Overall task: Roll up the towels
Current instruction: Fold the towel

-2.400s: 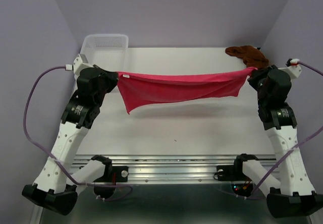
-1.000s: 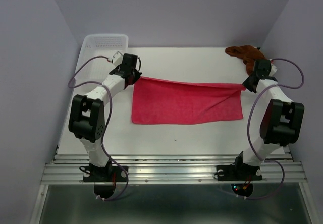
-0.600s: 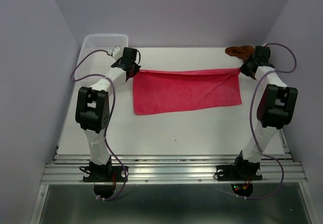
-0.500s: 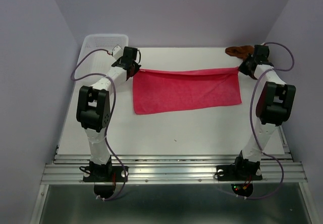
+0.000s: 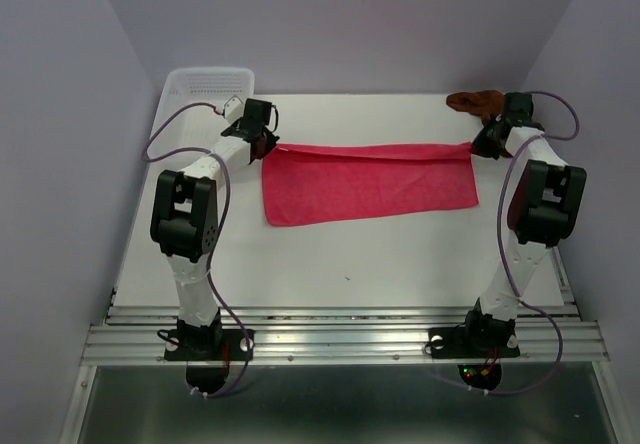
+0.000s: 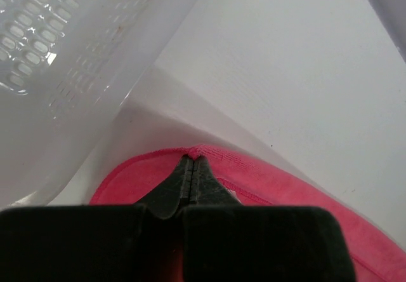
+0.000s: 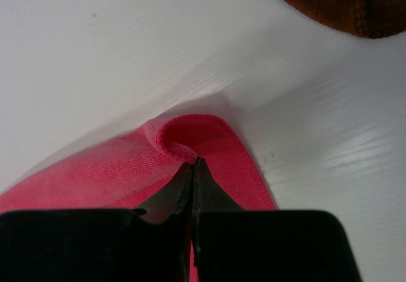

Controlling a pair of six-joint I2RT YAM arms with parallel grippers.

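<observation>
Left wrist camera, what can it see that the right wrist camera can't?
Only the left wrist view shows the white basket, up in the corner, and the left claw, shut on one corner of the pink towel. Only the right wrist view shows the brown towel, at the top edge, and the right claw, shut on another corner of the pink towel, which curls over there. Both show the pink towel pinched at a corner and the white table under it.
</observation>
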